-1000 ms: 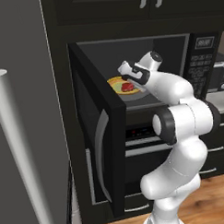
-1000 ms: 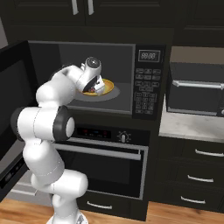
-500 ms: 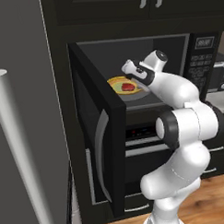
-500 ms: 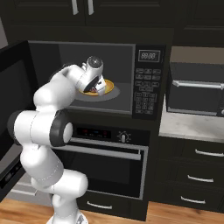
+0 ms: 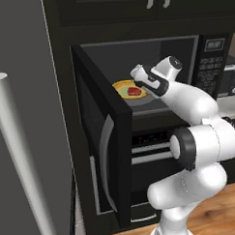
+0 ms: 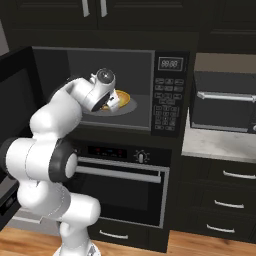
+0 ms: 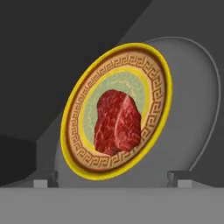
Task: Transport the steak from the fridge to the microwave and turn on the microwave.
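The steak (image 7: 118,122) is a flat red piece lying on a yellow patterned plate (image 7: 75,103). The plate rests on the grey glass turntable (image 7: 194,87) inside the microwave (image 6: 167,105). The microwave door (image 5: 98,139) is swung wide open to the left. My gripper (image 5: 136,74) hovers just in front of and above the steak (image 5: 134,91), open, with nothing between its fingertips (image 7: 43,179). From the right, the hand (image 6: 112,102) covers part of the plate (image 6: 124,98). The grey fridge (image 5: 20,70) stands at the left with its long silver handle (image 5: 19,157).
A black oven with a horizontal bar handle (image 6: 125,174) sits under the microwave. A dark toaster oven (image 6: 225,100) stands on the pale counter (image 6: 210,145) to the right, with drawers below. The open microwave door juts out beside the arm.
The hand has drawn back a little from the plate while the elbow dropped. The jaws stay open, and the steak and plate have not moved.
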### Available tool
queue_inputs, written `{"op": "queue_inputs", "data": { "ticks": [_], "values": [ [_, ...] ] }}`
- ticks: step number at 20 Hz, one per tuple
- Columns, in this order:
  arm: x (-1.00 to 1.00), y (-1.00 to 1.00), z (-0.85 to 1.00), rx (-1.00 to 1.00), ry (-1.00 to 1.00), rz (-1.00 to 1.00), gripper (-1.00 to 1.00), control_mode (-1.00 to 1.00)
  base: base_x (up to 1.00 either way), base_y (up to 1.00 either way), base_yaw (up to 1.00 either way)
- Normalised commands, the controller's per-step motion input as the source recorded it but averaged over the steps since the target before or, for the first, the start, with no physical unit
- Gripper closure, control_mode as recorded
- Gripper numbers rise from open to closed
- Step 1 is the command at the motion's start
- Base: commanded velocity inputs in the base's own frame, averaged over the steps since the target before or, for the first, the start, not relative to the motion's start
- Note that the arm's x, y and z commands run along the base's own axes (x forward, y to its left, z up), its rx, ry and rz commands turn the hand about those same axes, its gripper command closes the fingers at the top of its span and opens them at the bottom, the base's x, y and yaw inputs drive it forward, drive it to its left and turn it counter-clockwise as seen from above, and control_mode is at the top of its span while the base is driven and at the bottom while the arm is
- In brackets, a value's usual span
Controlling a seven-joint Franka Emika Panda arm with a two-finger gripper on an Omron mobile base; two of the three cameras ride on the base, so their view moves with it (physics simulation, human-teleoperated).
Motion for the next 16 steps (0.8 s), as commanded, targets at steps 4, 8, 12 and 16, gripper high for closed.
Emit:
{"op": "queue_inputs", "data": {
  "ticks": [4,8,12,16],
  "values": [
    [-0.35,-0.02,0.24,0.0,-0.02,0.0,-1.0,-1.0,0.0,0.0,0.0],
    [-0.38,-0.04,0.35,0.0,0.0,0.0,-1.0,-1.0,0.0,0.0,0.0],
    [-0.45,-0.01,0.3,-0.01,0.0,0.01,-1.0,-1.0,0.0,0.0,0.0],
    [-0.51,-0.07,0.15,0.0,0.0,0.08,-1.0,-1.0,0.0,0.0,0.0]
  ]
}}
